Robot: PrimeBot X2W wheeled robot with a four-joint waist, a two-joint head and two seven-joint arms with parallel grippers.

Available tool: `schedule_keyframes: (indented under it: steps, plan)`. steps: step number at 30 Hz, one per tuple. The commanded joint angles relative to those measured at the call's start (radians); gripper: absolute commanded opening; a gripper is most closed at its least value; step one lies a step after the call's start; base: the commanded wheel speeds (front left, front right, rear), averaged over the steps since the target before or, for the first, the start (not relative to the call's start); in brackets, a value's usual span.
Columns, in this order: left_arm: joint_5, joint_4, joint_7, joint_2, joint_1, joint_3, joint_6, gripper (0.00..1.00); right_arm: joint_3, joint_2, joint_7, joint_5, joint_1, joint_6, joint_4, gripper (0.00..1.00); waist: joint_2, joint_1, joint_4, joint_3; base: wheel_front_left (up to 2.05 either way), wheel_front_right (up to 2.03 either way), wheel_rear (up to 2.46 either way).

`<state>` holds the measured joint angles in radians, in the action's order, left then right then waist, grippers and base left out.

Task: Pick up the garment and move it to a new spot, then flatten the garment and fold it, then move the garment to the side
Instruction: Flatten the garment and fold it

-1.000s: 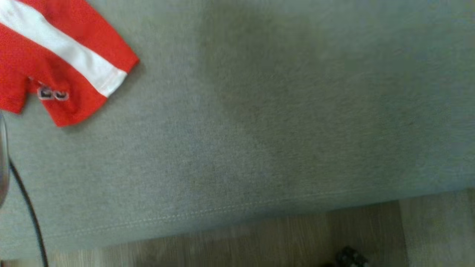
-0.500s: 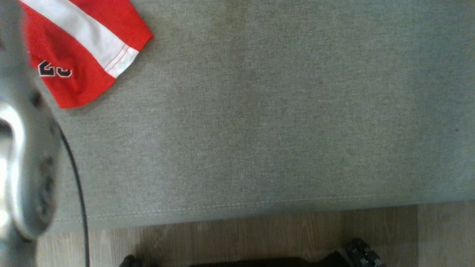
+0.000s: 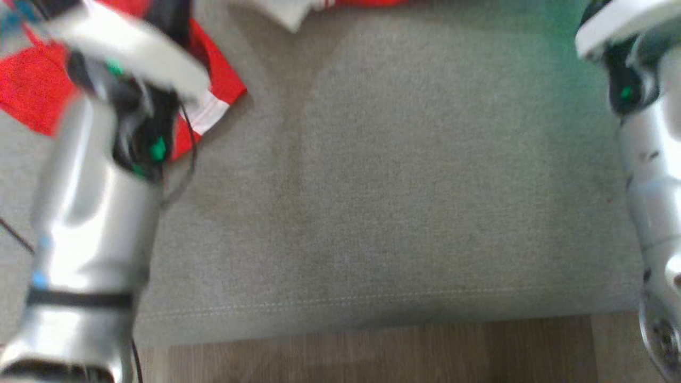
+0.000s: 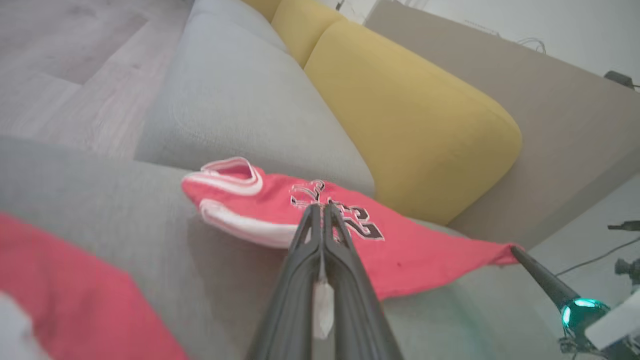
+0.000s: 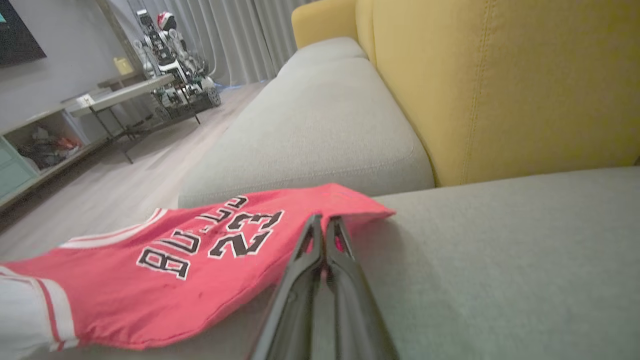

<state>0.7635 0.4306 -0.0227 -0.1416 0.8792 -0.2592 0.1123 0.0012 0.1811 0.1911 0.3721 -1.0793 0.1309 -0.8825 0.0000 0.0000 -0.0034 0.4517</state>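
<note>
Red mesh sports jersey with red-and-white striped trim and black "23" lettering lies on the grey fabric sofa seat cushion, lettering side up. Right hand: fingers together, clamped on 1 red corner of the jersey. The fabric comes to a point at the fingertips. The rest runs off to the left of this hand in the right wrist view, with a white panel at the far end.

Left hand: fingers pressed together, tip to tip. The lettering sits just beyond the tips; can't tell if they touch the cloth. Another red fold lies close below and left of this hand, blurred.

Mustard-yellow back cushion stands behind the jersey, beyond both hands. Head view is blurred: silver left forearm is over red fabric, silver right forearm is well apart across the cushion. Light wood floor runs below the cushion's front edge. 1 grey table stands far off past the right hand.
</note>
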Motion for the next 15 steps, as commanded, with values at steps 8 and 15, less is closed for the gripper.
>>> schedule_keyframes:
  steps: [8, 15]
  plan:
    - [0.069, -0.143, -0.052, -0.137, -0.321, -0.051, 0.017, 0.0, 0.199, 0.062, -0.097, 0.049, 0.2, 0.0, 0.035, 0.0, 0.0, 0.0, 0.008, -0.218, 0.0, 0.0, 0.0]
    - [0.075, -0.223, -0.096, -0.226, -0.493, -0.119, 0.018, 0.0, 0.268, 0.126, -0.183, 0.121, 0.319, 0.0, 0.043, 0.0, 0.0, 0.0, 0.005, -0.314, 0.0, 0.0, 0.0]
